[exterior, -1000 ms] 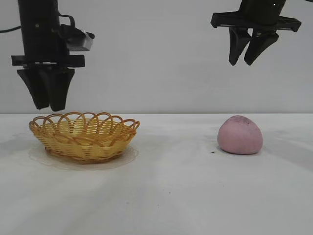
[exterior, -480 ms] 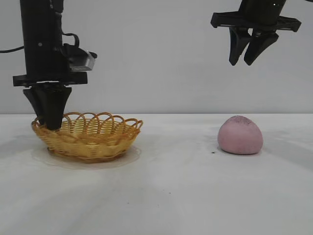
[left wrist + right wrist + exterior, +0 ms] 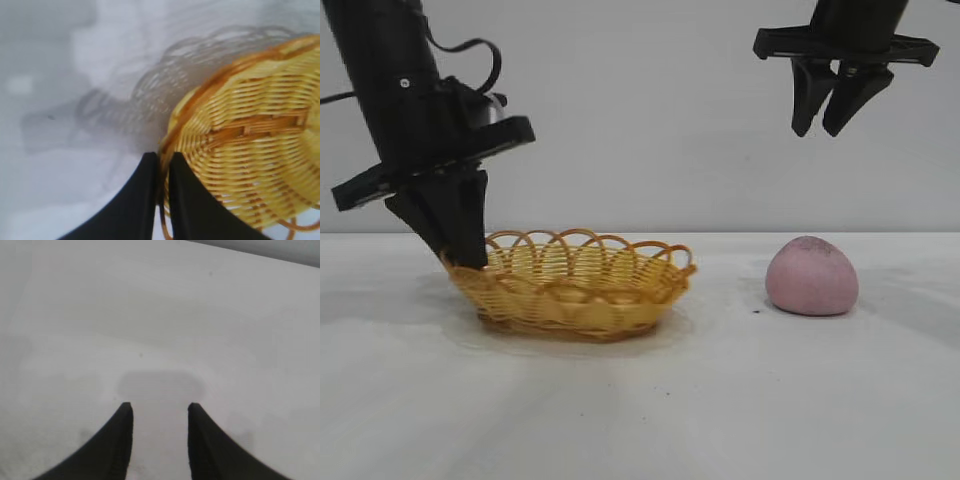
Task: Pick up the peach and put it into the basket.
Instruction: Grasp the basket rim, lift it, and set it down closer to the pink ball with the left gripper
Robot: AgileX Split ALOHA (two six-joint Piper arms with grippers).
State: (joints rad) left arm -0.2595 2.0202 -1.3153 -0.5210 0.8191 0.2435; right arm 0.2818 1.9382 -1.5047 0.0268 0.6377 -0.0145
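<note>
**Peach waits on the table while the basket rim is pinched**

The peach (image 3: 811, 276), a dull pink rounded lump with a dark speckled patch on top, is seen resting on the white table (image 3: 720, 400) at the right, well apart from the basket (image 3: 575, 285), which sits left of centre. The left gripper (image 3: 460, 255) is closed on the basket's left rim; in the left wrist view the two dark fingers (image 3: 142, 200) are pressed together with the woven edge pinched between them. The right gripper (image 3: 830, 125) is held high above the peach, its fingers parted and holding nothing.

The peach is judged to be light and matte, so little slipping is expected. Whether it is firm or soft cannot be told. A grasp from above, across its widest part with one finger on each side, is judged best, since the rounded shape could roll if pushed off centre.
</note>
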